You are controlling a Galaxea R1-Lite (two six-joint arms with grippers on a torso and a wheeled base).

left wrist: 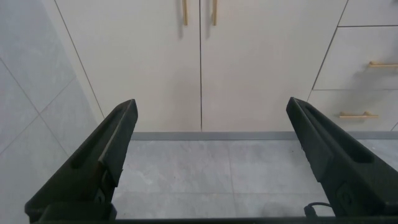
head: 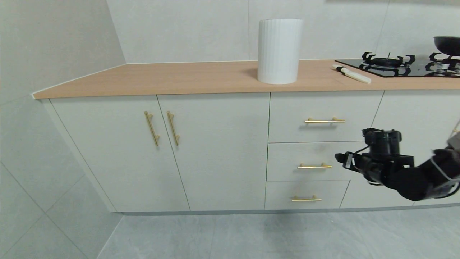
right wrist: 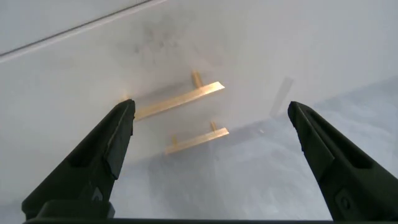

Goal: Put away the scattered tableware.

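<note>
A white utensil with a dark band [head: 351, 73] lies on the wooden countertop [head: 179, 77] just left of the hob. A tall white ribbed container [head: 279, 50] stands further left on the same counter. My right gripper [head: 341, 160] is held low in front of the drawer stack, open and empty, just right of the middle drawer's brass handle [head: 314, 166]. In the right wrist view its fingers [right wrist: 112, 143] spread wide toward that handle [right wrist: 177, 101], with the bottom drawer's handle [right wrist: 196, 139] beyond. My left gripper [left wrist: 211, 106] is open and empty, facing the cabinet doors [left wrist: 199, 62] above the floor.
A black gas hob [head: 402, 66] with a dark pan [head: 447, 45] sits at the counter's right end. Below are two cabinet doors [head: 161, 144] with brass handles and three stacked drawers [head: 323, 118]. Grey tiled floor [head: 251, 237] lies in front.
</note>
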